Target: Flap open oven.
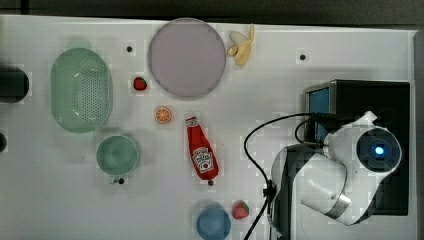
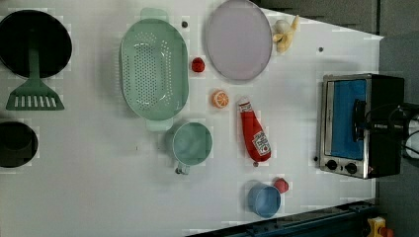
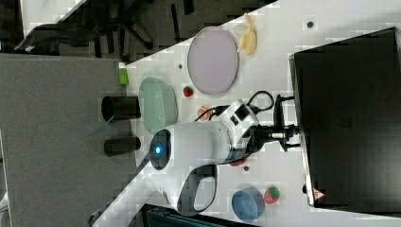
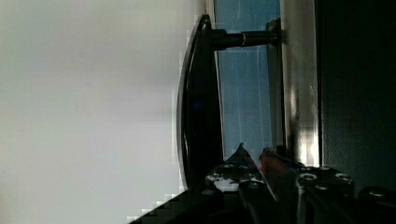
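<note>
wrist view: the pincer (image 4: 254, 161) sits nearly closed behind the oven (image 4: 299, 93) handle (image 4: 198, 102).

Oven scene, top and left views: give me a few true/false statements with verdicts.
1. The oven door is flapped fully open. False: the blue glass door is closed.
2. The ketchup bottle lies on its side. True.
3. A strawberry sits beside the blue cup. True.
4. The banana lies inside the green colander. False: it lies beside the round plate.
5. The end effector is at the oven's door handle. True.
</note>
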